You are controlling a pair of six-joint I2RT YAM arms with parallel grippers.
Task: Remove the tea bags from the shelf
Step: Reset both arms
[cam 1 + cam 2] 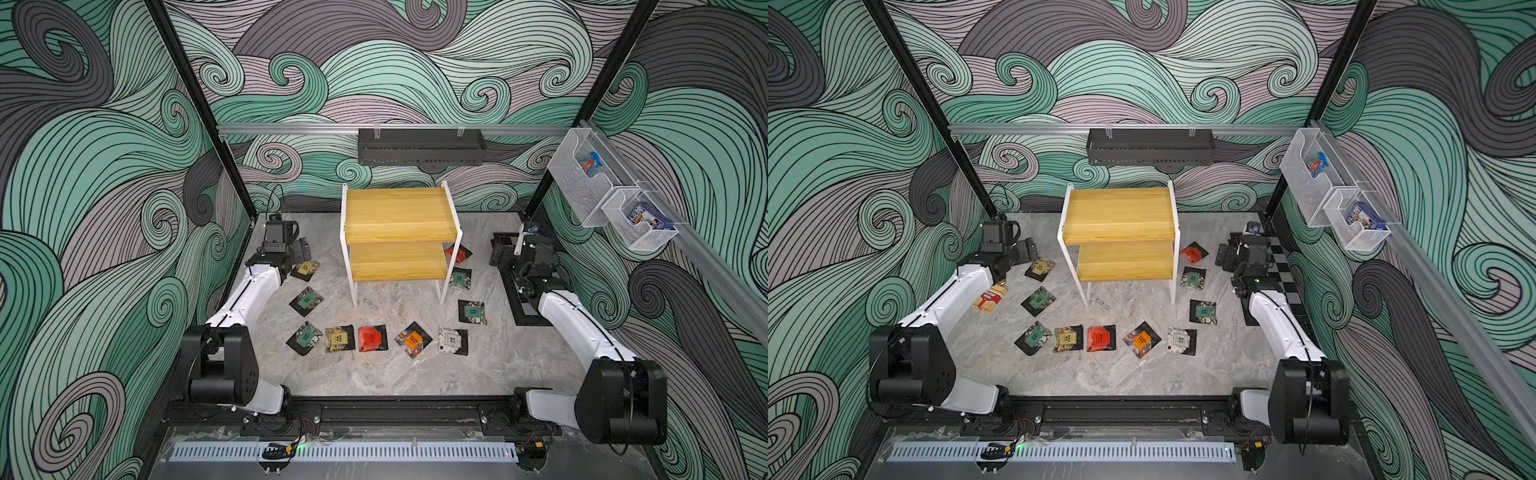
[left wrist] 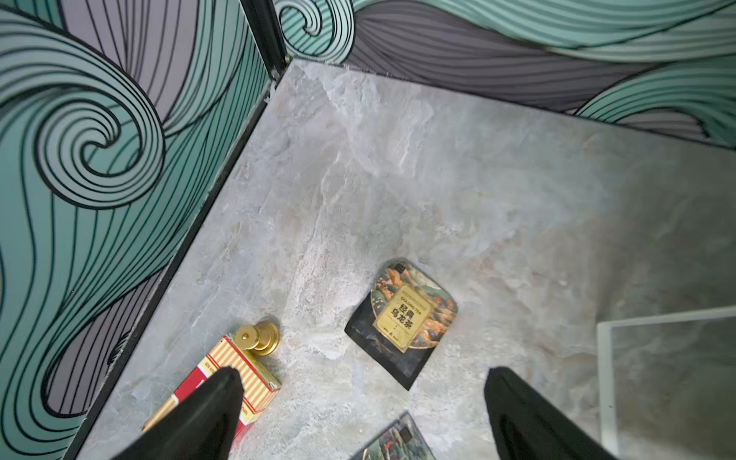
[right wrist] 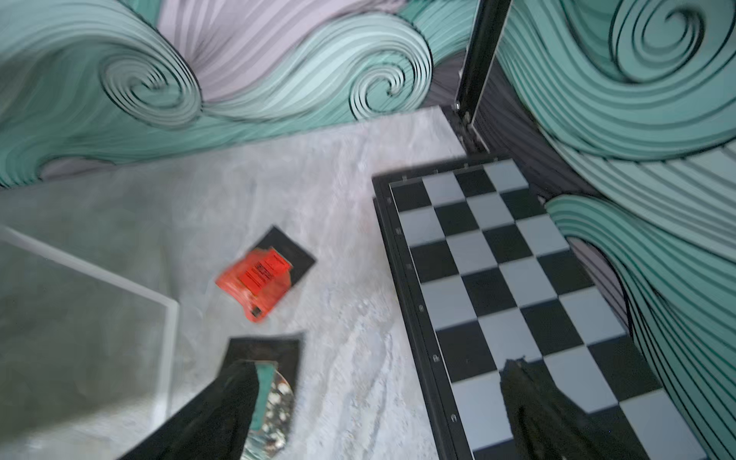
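The shelf (image 1: 399, 216) (image 1: 1119, 216) stands at the middle back, and both its yellow boards are bare. Several tea bags lie flat on the table around it, among them a red one (image 1: 371, 337) and an orange one (image 1: 413, 338) in front. My left gripper (image 2: 363, 372) (image 1: 300, 249) hangs open above the table at the far left, beside a yellow-labelled tea bag (image 2: 406, 314) (image 1: 305, 269). My right gripper (image 3: 378, 363) (image 1: 1225, 255) is open at the far right, near a red tea bag (image 3: 263, 278). One of its fingers partly hides a teal tea bag (image 3: 275, 382).
A red-and-white carton (image 1: 990, 297) (image 2: 251, 360) lies by the left wall under my left arm. A checkerboard (image 3: 498, 259) (image 1: 1283, 266) lies along the right wall. A black tray (image 1: 422, 147) hangs on the back rail, and two mesh bins (image 1: 582, 178) hang on the right rail.
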